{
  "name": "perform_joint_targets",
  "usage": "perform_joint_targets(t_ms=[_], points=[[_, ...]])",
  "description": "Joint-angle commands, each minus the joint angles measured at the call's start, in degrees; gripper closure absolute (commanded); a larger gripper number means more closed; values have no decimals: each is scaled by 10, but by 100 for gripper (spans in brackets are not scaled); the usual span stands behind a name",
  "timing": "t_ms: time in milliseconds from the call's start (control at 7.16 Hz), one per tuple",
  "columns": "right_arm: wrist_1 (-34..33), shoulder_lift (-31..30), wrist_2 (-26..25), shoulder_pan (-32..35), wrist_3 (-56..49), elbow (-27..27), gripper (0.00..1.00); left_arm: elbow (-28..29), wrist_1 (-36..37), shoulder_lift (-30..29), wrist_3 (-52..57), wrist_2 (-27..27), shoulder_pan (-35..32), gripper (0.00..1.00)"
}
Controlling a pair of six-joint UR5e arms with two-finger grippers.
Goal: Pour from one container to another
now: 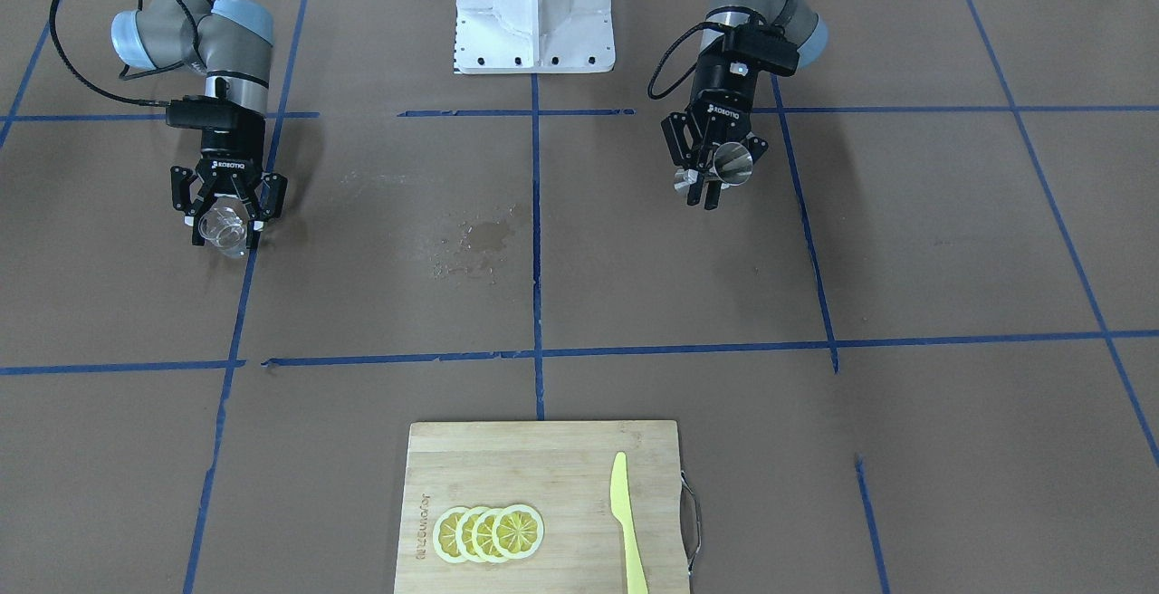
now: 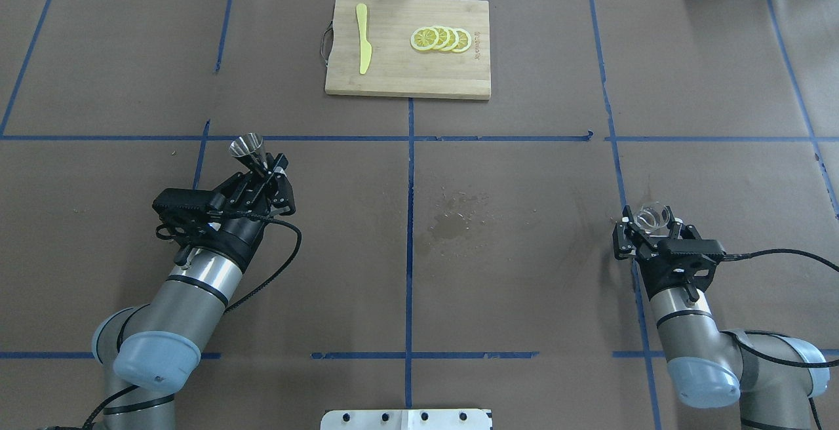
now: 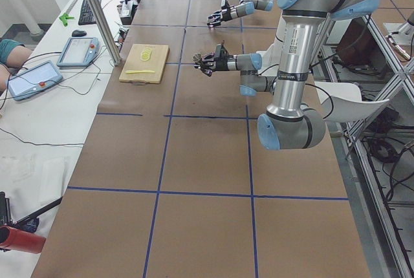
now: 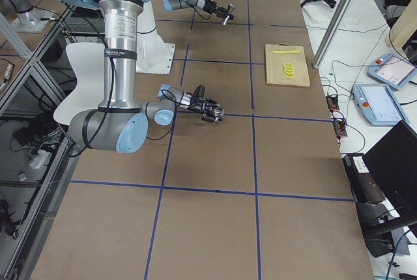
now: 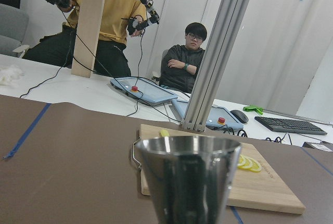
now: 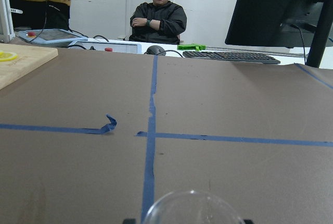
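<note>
left gripper [image 2: 265,169]: pinching jigger [image 2: 248,148] at the waist, jigger tilted, mouth pointing far
right gripper [image 2: 647,228]: fingers part open round glass cup [image 2: 649,217], low near the table [image 2: 524,286], well apart from jigger
between arms: wet patch [image 2: 451,221]
far edge: cutting board [image 2: 393,76], lemon slices [image 2: 440,39], yellow knife [image 2: 362,46]

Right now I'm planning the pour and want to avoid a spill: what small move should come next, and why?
Probably close the right gripper on its glass cup, before carrying it inward toward the jigger held by the left gripper. Only the jigger is gripped, and the containers sit at opposite sides of the table, so no pour could land in the jigger from here.
</note>
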Motion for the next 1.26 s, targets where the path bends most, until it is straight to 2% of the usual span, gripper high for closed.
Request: perform_joint_targets(t_ms=[0,698,838,978,1117], points=[[0,0,0,-1,0,0,27,-1,0,-1,0,0,0,100],[0,0,16,-1,-1,1,30,-2,0,-2,2,-1,0,100],[16,-1,17,-1,-2,0,53,-2,0,-2,2,0,0,100],[27,-3,17,0,-6,0,93,-2,0,-2,2,-1,0,100],[28,-4,19,2,-7,6,100,-4,0,-2,2,-1,0,100]])
